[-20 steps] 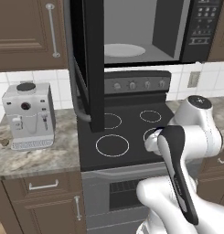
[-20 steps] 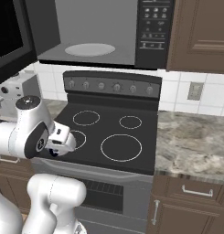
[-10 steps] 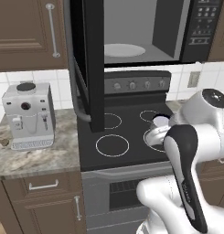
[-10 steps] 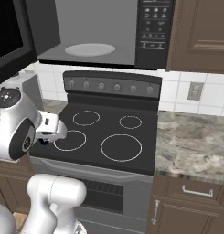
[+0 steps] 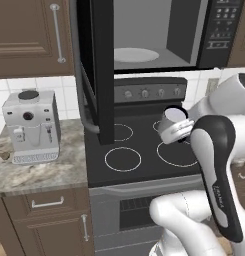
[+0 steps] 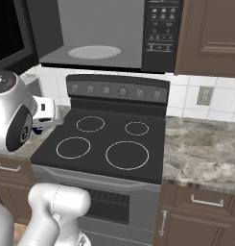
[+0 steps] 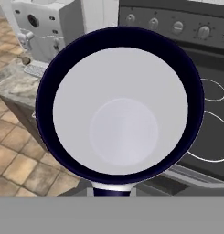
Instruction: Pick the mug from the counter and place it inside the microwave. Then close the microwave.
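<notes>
The mug [image 5: 172, 123], silvery-white with a navy rim, hangs tilted above the black stovetop [image 5: 144, 150], and my gripper [image 5: 178, 133] is shut on it. In the hand view the mug [image 7: 120, 107] sits right in front of the camera, its empty white inside facing me and its body hiding the fingertips. The microwave [image 5: 159, 35] hangs above the stove with its dark door [image 5: 96, 65] swung wide open to the left. Its white turntable [image 5: 136, 54] lies bare inside. The granite counter [image 5: 39, 170] lies left of the stove. In the right base view my hand [image 6: 44, 111] is at the stove's left edge.
A silver-grey coffee machine [image 5: 30, 125] stands on the left counter, also seen in the hand view [image 7: 45, 23]. The open microwave door juts out over the stove's left side. More counter [image 6: 200, 149] runs right of the stove, with brown cabinets [image 6: 210, 33] above.
The arm has lifted the mug higher above the stovetop and carried it back toward me. The jaws have stayed shut on it.
</notes>
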